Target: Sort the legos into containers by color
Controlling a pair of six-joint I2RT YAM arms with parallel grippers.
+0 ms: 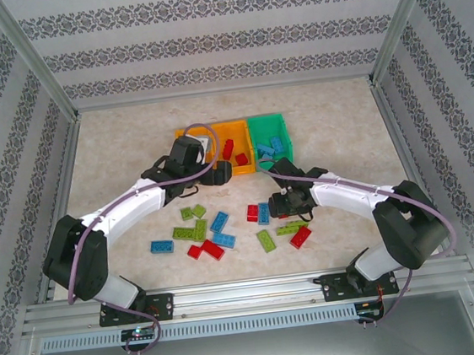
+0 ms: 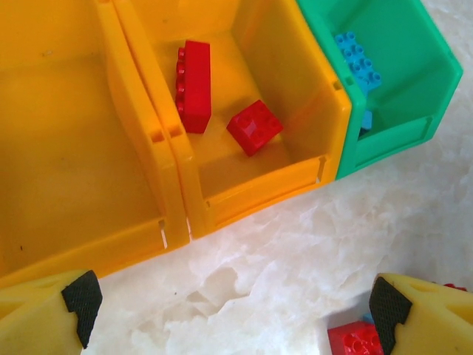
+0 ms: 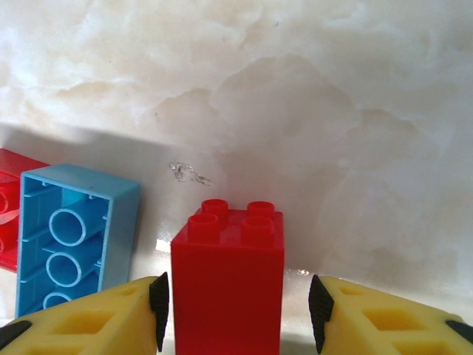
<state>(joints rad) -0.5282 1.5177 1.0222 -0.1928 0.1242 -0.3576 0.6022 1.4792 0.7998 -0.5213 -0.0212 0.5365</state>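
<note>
Bins [image 1: 232, 129] were shown as a row of three by the top camera, two orange and one green. They stood toward the far edge of the tabletop [image 1: 342, 132], with loose bricks [image 1: 266, 240] in red, blue and lime scattered between them and the near edge.

Their contents were shown more plainly by the left wrist camera. A long red brick [image 2: 194, 85] and a square red brick [image 2: 254, 126] lay in the middle orange bin [image 2: 295, 96], and blue bricks [image 2: 358, 59] lay in the green bin [image 2: 414, 66].

The left gripper [image 2: 235, 314] was held wide apart over the tabletop just before the orange bins, and nothing was gripped.

The right gripper [image 3: 240, 314] was seen by its own camera low over the tabletop, near the middle. Its fingers were parted on either side of an upright red brick [image 3: 228, 274] topped with four studs. One pad [image 3: 159, 307] was just beside that brick and a gap was left at the other, so the brick was not clamped. Just beside it lay a blue brick [image 3: 70, 237], overturned, with its hollow underside and round tubes exposed.
</note>
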